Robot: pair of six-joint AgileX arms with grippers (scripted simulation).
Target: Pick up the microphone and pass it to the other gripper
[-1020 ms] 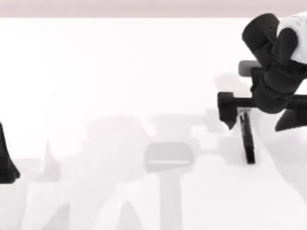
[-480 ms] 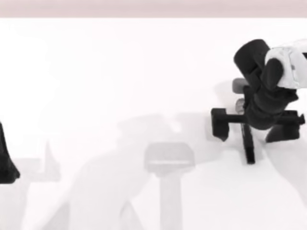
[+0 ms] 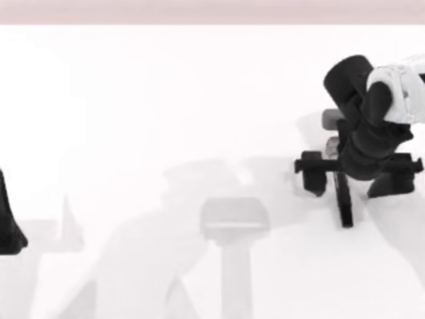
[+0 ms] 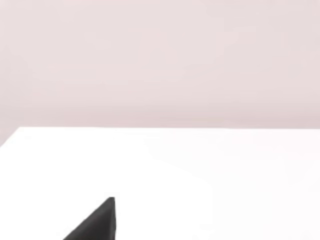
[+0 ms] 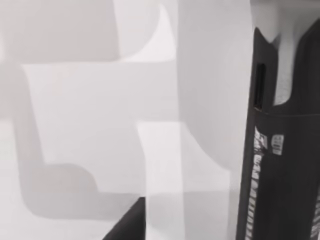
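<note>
The left gripper (image 3: 8, 226) sits parked at the table's (image 3: 166, 100) left edge; whether its fingers are parted or closed cannot be told. Toward the right edge the microphone (image 3: 343, 199) lies flat, grey head pointing to the far edge. The right gripper (image 3: 355, 169) hangs over it, fingers spread wide either side of the handle, holding nothing. It looks light, stiff and probably slick; mid-handle seems the best hold.

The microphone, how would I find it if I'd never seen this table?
Go to the white table's right side, under the right gripper. The microphone lies flat there, between its fingers. It's the only thin black stick, with a small grey head at its far end.
</note>
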